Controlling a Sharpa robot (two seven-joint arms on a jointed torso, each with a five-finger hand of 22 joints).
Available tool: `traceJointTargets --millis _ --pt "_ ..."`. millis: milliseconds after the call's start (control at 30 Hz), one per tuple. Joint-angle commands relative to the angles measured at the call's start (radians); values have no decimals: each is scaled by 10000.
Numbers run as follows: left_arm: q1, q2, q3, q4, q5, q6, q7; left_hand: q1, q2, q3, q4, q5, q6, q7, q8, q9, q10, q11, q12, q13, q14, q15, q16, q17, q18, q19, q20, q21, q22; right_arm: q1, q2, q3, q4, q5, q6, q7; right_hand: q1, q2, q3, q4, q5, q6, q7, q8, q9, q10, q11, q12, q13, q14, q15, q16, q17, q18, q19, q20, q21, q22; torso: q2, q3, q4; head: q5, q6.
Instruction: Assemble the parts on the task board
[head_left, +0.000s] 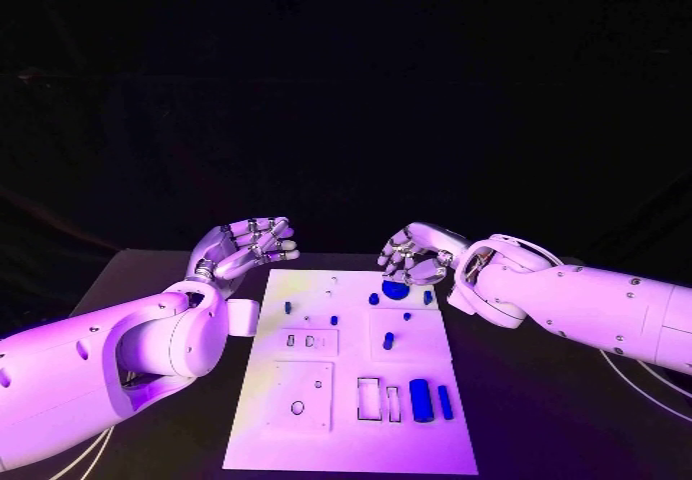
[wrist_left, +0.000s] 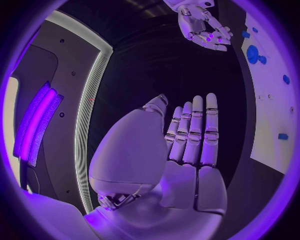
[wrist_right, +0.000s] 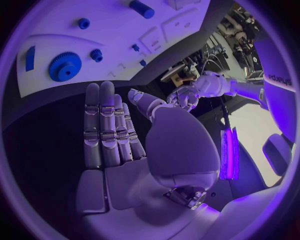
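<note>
Currently: one white task board (head_left: 346, 440), centre to lower centre of the head view. One blue gear (head_left: 394, 289) lies near its top edge, with several small blue parts scattered below it. Left hand (head_left: 248, 245), upper left of the board: fingers extended, grasping nothing. Right hand (head_left: 414, 256), above the gear: likewise released, empty.
</note>
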Motion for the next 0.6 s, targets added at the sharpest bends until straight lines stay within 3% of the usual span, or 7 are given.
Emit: traceJointTargets --millis 33,133,167,233,267,333,600 --pt "57 -89 26 253 22 448 -46 24 -51 67 -9 -36 79 -3 52 -9 78 -20 -44 -9 74 -16 29 16 156 81 -14 40 -11 43 55 9 106 -2968 1028 -1345 -89 -195 18 185 45 15 -26 -138 41 -72 -79 -200 75 439 -83 631 634 23 351 -130 512 327 256 -49 90 -76 43" --pt "79 -160 43 383 22 483 -58 24 -51 67 -9 -36 79 -3 52 -9 78 -20 -44 -9 74 -16 29 16 156 81 -14 40 -11 64 134 10 126 -3557 1179 -1585 -140 -281 37 327 65 6 -34 -214 90 -100 -99 -276 179 810 -135 1415 1288 13 640 -192 1014 666 355 -75 124 -112 40" --pt "84 -174 48 406 22 491 -62 8 -61 69 -3 -39 85 0 51 -11 87 -19 -53 -9 74 -15 23 21 153 86 -16 38 -14 68 161 11 126 -3694 1215 -1638 -148 -306 51 373 85 -4 -48 -243 108 -139 -96 -315 214 1002 -137 1809 1569 -147 1108 -223 2064 1939 387 -84 137 -130 36" --pt "91 -195 55 435 22 502 -68 8 -61 69 -3 -39 85 0 51 -11 87 -19 -53 -9 74 -15 23 21 153 86 -16 38 -14 73 208 11 124 -3889 1258 -1711 -93 -437 147 537 169 -52 -81 -361 216 -238 -140 -431 413 1123 -76 4900 4738 -589 1969 -260 4837 5333 454 -101 157 -157 71" --pt "94 -206 59 446 22 509 -73 8 -61 69 -3 -39 85 0 51 -11 87 -19 -53 -9 74 -15 23 21 153 86 -16 38 -14 74 242 11 124 -4015 1280 -1755 -78 -444 165 556 178 -65 -72 -379 228 -268 -154 -454 434 1117 -69 5131 4960 -613 1976 -255 5004 5535 475 -108 159 -163 73" --pt "98 -217 64 453 21 521 -83 8 -61 69 -3 -39 85 0 51 -11 87 -19 -53 -9 74 -15 23 21 153 86 -16 38 -14 74 295 11 121 -4176 1305 -1813 -81 -487 196 713 219 -63 3 -434 341 -341 -25 -467 598 1227 17 7005 7005 -905 2551 -233 6837 7922 543 -129 168 -181 69" --pt "103 -229 72 457 22 573 -131 -38 -80 76 9 -45 89 9 40 -17 99 -13 -84 -12 69 -11 5 33 148 95 -19 30 -25 56 481 10 26 -4583 1305 -2002 55 -518 265 828 268 -157 49 -552 506 -787 68 -566 732 1206 48 8261 8422 -1143 2839 -49 8149 9745 680 -171 211 -228 87"
